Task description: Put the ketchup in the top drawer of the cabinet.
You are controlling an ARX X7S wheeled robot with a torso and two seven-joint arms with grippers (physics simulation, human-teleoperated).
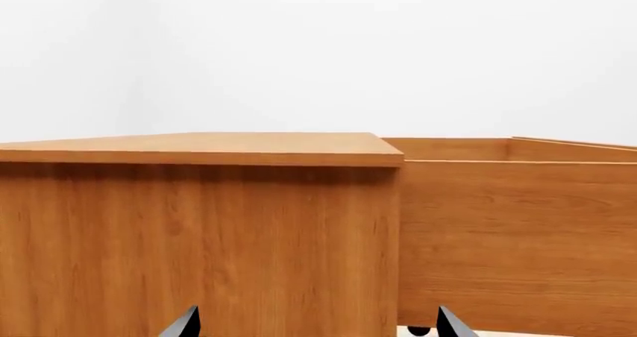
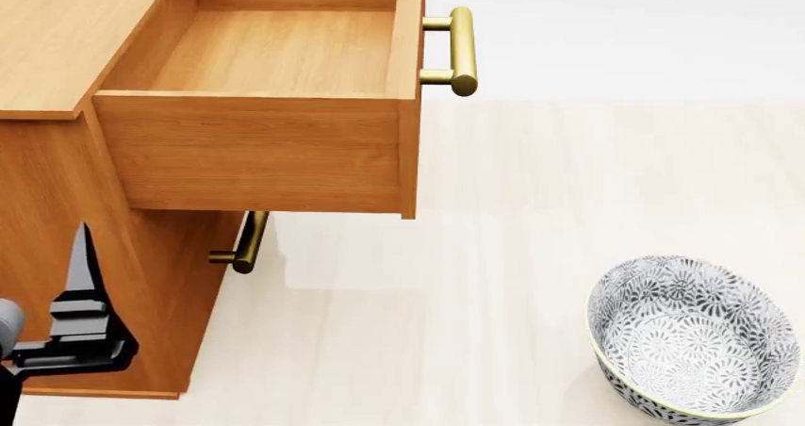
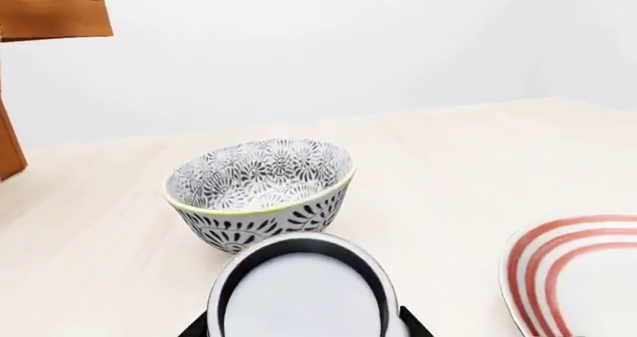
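Nearest, the ketchup [image 3: 298, 296] sits in the right pincer [image 3: 303, 326]. The dark fingers stand tight on both sides of the can, so I judge the pincer is closed on it. Only the silver lid with its dark rim shows, facing the wrist camera, and the label is hidden. Just behind it on the counter [image 3: 448, 165] stand a patterned bowl [image 3: 261, 184] and, to one side, a red-striped plate [image 3: 582, 270]. Farther away and higher, beyond the bowl, is the top drawer [image 2: 252, 153], pulled fully out and empty. The can must therefore go up and over the drawer wall. The left pincer [image 1: 318, 328], with fingers wide apart, holds nothing beside the cabinet [image 2: 63, 49].
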